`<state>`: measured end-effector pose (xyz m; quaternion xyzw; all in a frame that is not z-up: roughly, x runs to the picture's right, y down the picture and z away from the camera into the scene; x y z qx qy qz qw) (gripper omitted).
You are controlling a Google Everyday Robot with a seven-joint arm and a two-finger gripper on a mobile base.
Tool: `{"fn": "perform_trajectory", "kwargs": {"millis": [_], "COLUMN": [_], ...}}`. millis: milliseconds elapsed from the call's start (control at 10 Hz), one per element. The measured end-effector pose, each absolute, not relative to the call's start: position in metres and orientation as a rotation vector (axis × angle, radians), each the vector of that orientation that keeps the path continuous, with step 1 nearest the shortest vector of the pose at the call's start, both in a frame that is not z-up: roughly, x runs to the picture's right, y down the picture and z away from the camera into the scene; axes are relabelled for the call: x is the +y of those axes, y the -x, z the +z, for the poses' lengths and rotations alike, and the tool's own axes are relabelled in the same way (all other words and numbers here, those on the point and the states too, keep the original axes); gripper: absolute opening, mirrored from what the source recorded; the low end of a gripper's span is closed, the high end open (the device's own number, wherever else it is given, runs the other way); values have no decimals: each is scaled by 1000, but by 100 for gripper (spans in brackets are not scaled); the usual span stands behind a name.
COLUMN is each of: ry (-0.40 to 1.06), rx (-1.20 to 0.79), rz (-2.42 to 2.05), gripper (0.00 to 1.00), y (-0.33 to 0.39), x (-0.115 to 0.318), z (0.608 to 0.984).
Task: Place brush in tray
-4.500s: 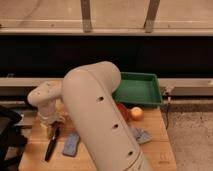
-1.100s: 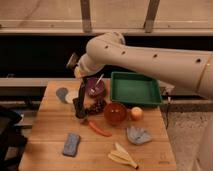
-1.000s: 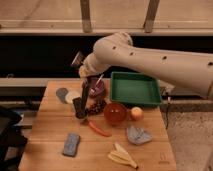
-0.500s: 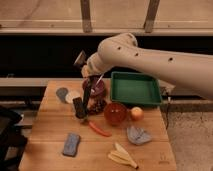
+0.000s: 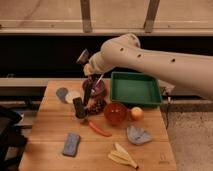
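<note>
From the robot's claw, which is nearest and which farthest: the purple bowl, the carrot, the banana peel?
From the gripper, shut on the brush, above the table's back:
1. Purple bowl, just below it.
2. Carrot, mid-table.
3. Banana peel, front edge, to the right.

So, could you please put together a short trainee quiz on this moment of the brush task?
1. True or false: the brush lies in the green tray.
2. What are the jaws of the gripper, above the table's left half, shut on? A) carrot B) brush C) sponge
3. Which bowl does the hanging brush overlap in the camera view?

Key: 1 false, the tray holds nothing; 2 B; 3 the purple bowl.
</note>
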<state>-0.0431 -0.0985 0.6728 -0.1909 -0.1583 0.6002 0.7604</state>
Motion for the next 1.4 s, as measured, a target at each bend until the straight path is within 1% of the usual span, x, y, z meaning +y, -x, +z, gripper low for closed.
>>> {"fn": "perform_trajectory", "kwargs": {"millis": [400,500,800,1100,1400], "ry": [378,371,346,303,301], "rx": [-414,-417,-388,-303,-252], "rz": [1501,1554,1668,1753,1749], "gripper": [0,0,0,0,0], "y": [-19,-34,-71,-114,-120], "x": [-140,-144,-139,-130,-128], "z": [709,717,732,742,749]}}
